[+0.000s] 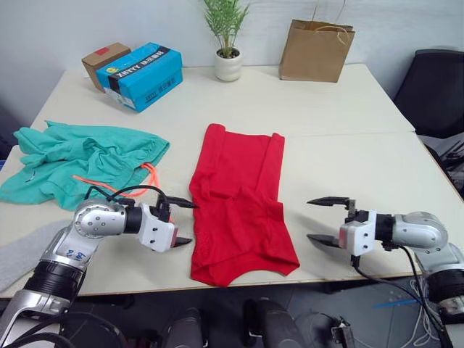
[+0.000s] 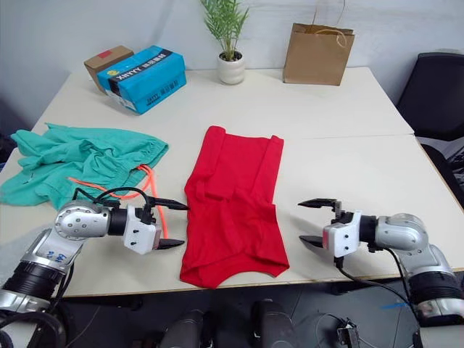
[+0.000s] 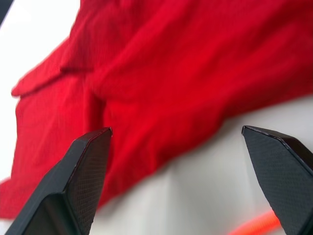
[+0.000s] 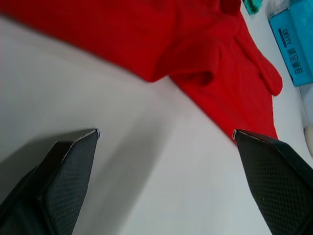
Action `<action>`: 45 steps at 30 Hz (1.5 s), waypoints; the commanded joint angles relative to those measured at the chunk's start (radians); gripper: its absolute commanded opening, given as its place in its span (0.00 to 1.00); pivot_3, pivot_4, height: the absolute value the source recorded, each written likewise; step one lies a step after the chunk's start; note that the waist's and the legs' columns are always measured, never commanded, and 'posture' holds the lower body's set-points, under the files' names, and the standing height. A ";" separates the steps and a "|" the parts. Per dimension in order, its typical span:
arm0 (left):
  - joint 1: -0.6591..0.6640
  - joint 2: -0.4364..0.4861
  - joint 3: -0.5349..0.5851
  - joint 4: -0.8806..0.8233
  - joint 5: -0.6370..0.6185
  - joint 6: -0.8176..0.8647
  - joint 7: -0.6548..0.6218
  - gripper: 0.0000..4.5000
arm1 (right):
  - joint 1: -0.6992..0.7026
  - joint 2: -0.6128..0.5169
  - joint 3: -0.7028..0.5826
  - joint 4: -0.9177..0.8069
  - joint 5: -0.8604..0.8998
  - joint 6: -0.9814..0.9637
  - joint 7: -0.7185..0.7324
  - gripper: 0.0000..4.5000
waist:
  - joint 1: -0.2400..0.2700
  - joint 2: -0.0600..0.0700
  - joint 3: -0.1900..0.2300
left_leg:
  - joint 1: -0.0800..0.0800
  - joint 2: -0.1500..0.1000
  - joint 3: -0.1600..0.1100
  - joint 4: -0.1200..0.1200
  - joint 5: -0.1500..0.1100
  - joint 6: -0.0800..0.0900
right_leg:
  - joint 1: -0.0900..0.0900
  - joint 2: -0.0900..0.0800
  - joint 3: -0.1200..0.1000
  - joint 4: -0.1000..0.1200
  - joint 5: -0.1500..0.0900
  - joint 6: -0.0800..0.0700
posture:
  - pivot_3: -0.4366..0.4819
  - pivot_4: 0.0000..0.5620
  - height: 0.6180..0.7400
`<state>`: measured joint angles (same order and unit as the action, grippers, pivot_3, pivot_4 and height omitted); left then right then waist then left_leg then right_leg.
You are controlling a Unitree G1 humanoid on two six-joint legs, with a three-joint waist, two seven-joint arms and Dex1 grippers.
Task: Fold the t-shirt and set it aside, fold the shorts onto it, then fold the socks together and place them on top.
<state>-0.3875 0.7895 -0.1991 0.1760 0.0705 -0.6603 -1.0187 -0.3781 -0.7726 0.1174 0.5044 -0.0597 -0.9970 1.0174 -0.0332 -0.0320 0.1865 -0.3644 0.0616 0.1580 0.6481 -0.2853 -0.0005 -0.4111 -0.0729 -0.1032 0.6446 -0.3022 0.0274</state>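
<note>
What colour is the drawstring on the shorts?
Orange-coral; the drawstring on the teal shorts shows best in the left eye view.

My view: cream-white table [image 1: 341,109] spans most of frame, seam running across right half where two tops meet. Pale blue-grey wall [image 1: 72,29] along top. Top centre: potted green plant [image 1: 228,40] in white pot. Right of it, brown paper bag [image 1: 316,51] with handles, upright. Upper left: blue shoebox [image 1: 143,75], small cardboard box [image 1: 104,62] touching behind it. Black office chair [image 1: 435,90] at right edge, beyond table. Cables [image 1: 406,308] lower right, below table edge. Lighting soft, even.
</note>
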 commanded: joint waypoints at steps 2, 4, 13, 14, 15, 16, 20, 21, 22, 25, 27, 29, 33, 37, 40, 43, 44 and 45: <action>0.003 -0.031 -0.051 0.035 0.031 -0.030 0.006 1.00 | 0.010 0.053 0.125 -0.088 -0.031 0.050 0.025 1.00 | 0.003 0.002 -0.001 | 0.000 0.000 0.000 0.000 0.000 0.000 | 0.000 0.000 0.000 0.000 0.000 -0.001 | 0.48 0.27 1.00; 0.021 -0.038 -0.060 0.049 0.040 -0.047 0.015 1.00 | 0.018 0.071 0.152 -0.146 -0.019 0.086 0.027 1.00 | 0.005 0.004 -0.003 | 0.001 0.000 0.000 0.000 0.000 0.000 | 0.000 0.000 0.000 0.000 0.000 -0.001 | 0.48 0.27 1.00; 0.085 -0.032 -0.095 0.046 0.050 -0.177 0.029 1.00 | 0.086 0.049 0.179 -0.228 0.010 0.080 0.005 1.00 | 0.007 0.007 -0.005 | 0.002 0.000 0.000 0.000 -0.004 0.002 | 0.001 0.000 0.000 0.000 -0.002 -0.001 | 0.48 0.27 1.00; 0.091 -0.032 -0.097 0.046 0.054 -0.177 0.031 1.00 | 0.093 0.048 0.179 -0.234 0.009 0.075 -0.001 1.00 | 0.007 0.007 -0.005 | 0.003 0.000 0.000 -0.001 -0.005 0.002 | 0.002 0.000 0.000 0.000 -0.002 -0.001 | 0.48 0.27 1.00; 0.099 -0.034 -0.098 0.044 0.061 -0.171 0.035 1.00 | 0.098 0.047 0.180 -0.238 0.008 0.068 -0.006 1.00 | 0.007 0.007 -0.005 | 0.003 0.000 0.000 0.000 -0.005 0.002 | 0.002 0.000 0.000 0.000 -0.003 -0.001 | 0.48 0.27 1.00; 0.104 -0.037 -0.099 0.044 0.071 -0.174 0.045 1.00 | 0.102 0.049 0.183 -0.242 0.007 0.070 -0.011 1.00 | 0.007 0.007 -0.005 | 0.004 0.000 0.001 -0.001 -0.006 0.003 | 0.003 0.000 0.000 0.000 -0.004 -0.001 | 0.48 0.27 1.00; 0.113 -0.051 -0.110 0.034 0.078 -0.188 0.064 1.00 | 0.105 0.059 0.198 -0.250 0.007 0.084 -0.021 1.00 | 0.007 0.010 -0.007 | 0.005 0.000 0.002 0.000 -0.008 0.004 | 0.004 0.000 0.001 0.000 -0.005 0.000 | 0.48 0.27 1.00; 0.111 -0.051 -0.116 0.025 0.071 -0.186 0.058 1.00 | 0.104 0.062 0.203 -0.250 0.007 0.085 -0.022 1.00 | 0.007 0.010 -0.007 | 0.006 0.000 0.002 0.000 -0.008 0.004 | 0.004 0.000 0.001 0.000 -0.005 0.000 | 0.48 0.27 1.00; 0.109 -0.051 -0.121 0.019 0.065 -0.184 0.052 1.00 | 0.103 0.064 0.207 -0.250 0.012 0.088 -0.021 0.96 | 0.007 0.010 -0.007 | 0.006 0.000 0.002 -0.001 -0.008 0.004 | 0.004 0.000 0.002 0.000 -0.005 0.000 | 0.48 0.27 1.00; 0.110 -0.057 -0.147 0.014 0.048 -0.166 0.028 0.90 | 0.108 0.061 0.221 -0.256 0.035 0.090 -0.010 0.79 | 0.007 0.011 -0.008 | 0.006 0.000 0.002 -0.001 -0.008 0.004 | 0.004 0.000 0.002 0.000 -0.005 0.000 | 0.48 0.27 1.00; 0.117 -0.063 -0.164 0.014 0.048 -0.122 0.014 0.78 | 0.132 0.049 0.220 -0.289 0.066 0.125 -0.007 0.62 | 0.007 0.013 -0.009 | 0.006 0.000 0.003 -0.001 -0.008 0.004 | 0.004 0.000 0.002 0.000 -0.005 0.000 | 0.48 0.27 1.00; 0.125 -0.062 -0.175 0.015 0.051 -0.103 0.007 0.63 | 0.160 0.034 0.226 -0.331 0.092 0.149 0.007 0.45 | 0.010 0.015 -0.010 | 0.006 0.000 0.003 -0.001 -0.008 0.004 | 0.004 0.000 0.002 0.000 -0.006 0.000 | 0.48 0.27 1.00; 0.146 -0.064 -0.197 0.019 0.065 -0.101 0.007 0.32 | 0.212 0.007 0.227 -0.405 0.108 0.215 0.023 0.14 | 0.015 0.017 -0.011 | 0.006 0.000 0.003 0.000 -0.011 0.007 | 0.004 0.000 0.002 0.000 -0.006 0.001 | 0.48 0.27 1.00; 0.167 -0.069 -0.191 -0.005 -0.017 -0.068 -0.010 0.01 | 0.243 -0.005 0.221 -0.494 0.088 0.382 0.017 0.00 | 0.018 0.019 -0.013 | 0.006 0.000 0.003 0.000 -0.011 0.008 | 0.004 0.000 0.003 0.000 -0.006 0.001 | 0.48 0.27 1.00; 0.218 -0.051 -0.185 -0.096 -0.182 0.002 -0.074 0.00 | 0.284 -0.027 0.202 -0.557 0.158 0.435 0.038 0.00 | 0.010 0.022 -0.014 | 0.007 0.000 0.004 -0.001 -0.011 0.007 | 0.003 0.000 0.004 0.000 -0.006 0.000 | 0.48 0.27 1.00; 0.286 -0.023 -0.171 -0.172 -0.272 0.076 -0.116 0.00 | 0.342 -0.076 0.183 -0.607 0.241 0.482 0.084 0.00 | 0.006 0.020 -0.013 | 0.006 0.001 0.004 -0.001 -0.013 0.005 | 0.002 0.000 0.004 0.002 -0.011 0.001 | 0.48 0.27 1.00; 0.317 -0.001 -0.164 -0.191 -0.285 0.088 -0.131 0.00 | 0.365 -0.095 0.174 -0.624 0.270 0.491 0.102 0.00 | 0.007 0.019 -0.012 | 0.006 0.001 0.004 -0.001 -0.013 0.004 | 0.002 0.001 0.004 0.003 -0.012 0.000 | 0.48 0.27 1.00; 0.354 0.023 -0.152 -0.215 -0.304 0.114 -0.141 0.00 | 0.390 -0.115 0.161 -0.646 0.302 0.512 0.116 0.00 | 0.007 0.018 -0.012 | 0.006 0.001 0.004 -0.001 -0.013 0.004 | 0.001 0.001 0.004 0.003 -0.012 0.000 | 0.48 0.27 1.00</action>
<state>-0.0750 0.7716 -0.3639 0.0070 -0.1951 -0.5820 -1.1231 -0.0140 -0.8598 0.3123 -0.0842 0.1740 -0.5094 1.1032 -0.0260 -0.0138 0.1748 -0.3586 0.0625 0.1609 0.6475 -0.2990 0.0037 -0.4096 -0.0722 -0.0998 0.6481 -0.3150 0.0274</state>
